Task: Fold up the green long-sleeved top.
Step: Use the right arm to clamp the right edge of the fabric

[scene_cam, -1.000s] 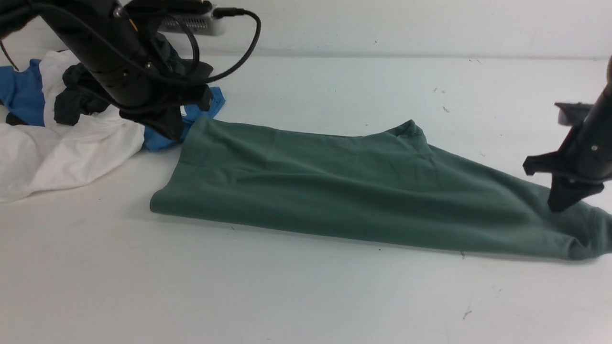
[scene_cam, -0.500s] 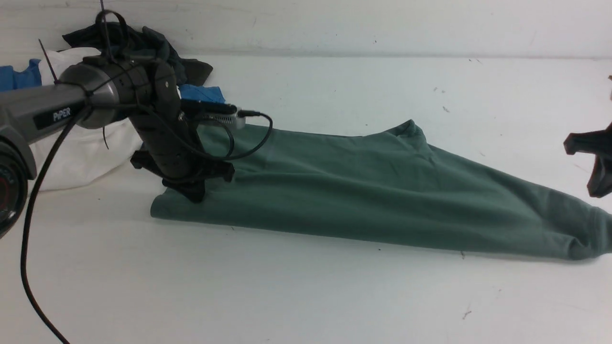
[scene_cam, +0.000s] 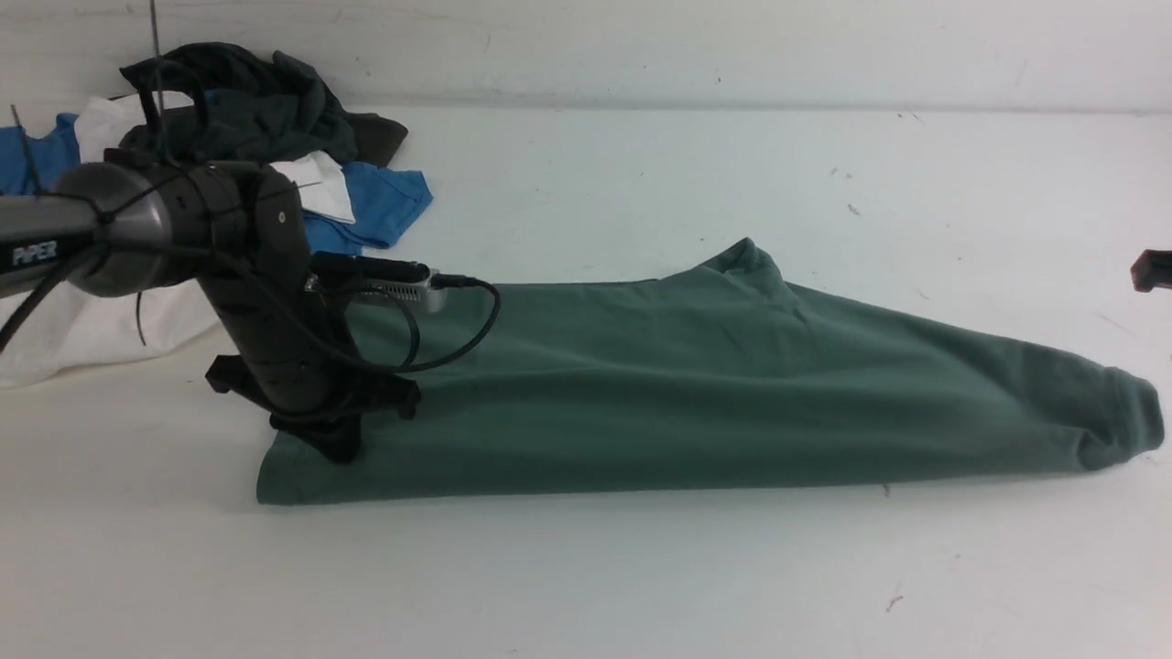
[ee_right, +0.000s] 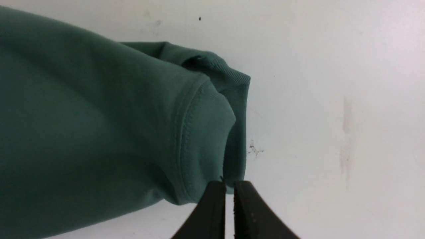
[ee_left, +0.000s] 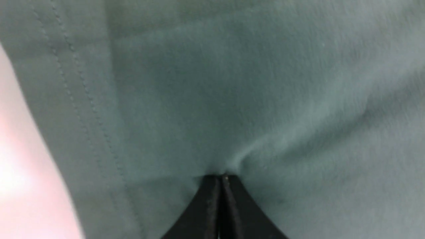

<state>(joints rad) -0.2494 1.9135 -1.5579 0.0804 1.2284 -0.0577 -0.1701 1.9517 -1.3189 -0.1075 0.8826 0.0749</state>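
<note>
Scuffed white tabletop (scene_cam: 586,586) here, green long-sleeved top (scene_cam: 696,384) lying folded lengthwise across the middle, and a rumpled heap at the far left with a white garment (scene_cam: 73,329), blue garment (scene_cam: 380,206) and dark garment (scene_cam: 247,110).

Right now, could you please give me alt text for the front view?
A green top, folded lengthwise, lies across a white table, with the left arm's jaws resting on its left end. A heap of other clothes sits at the back left.

Sage green on white
Plain sage-green long-sleeved top (scene_cam: 696,403), white table (scene_cam: 586,567); blue garment (scene_cam: 385,206), white garment (scene_cam: 64,343), dark garment (scene_cam: 247,110).
</note>
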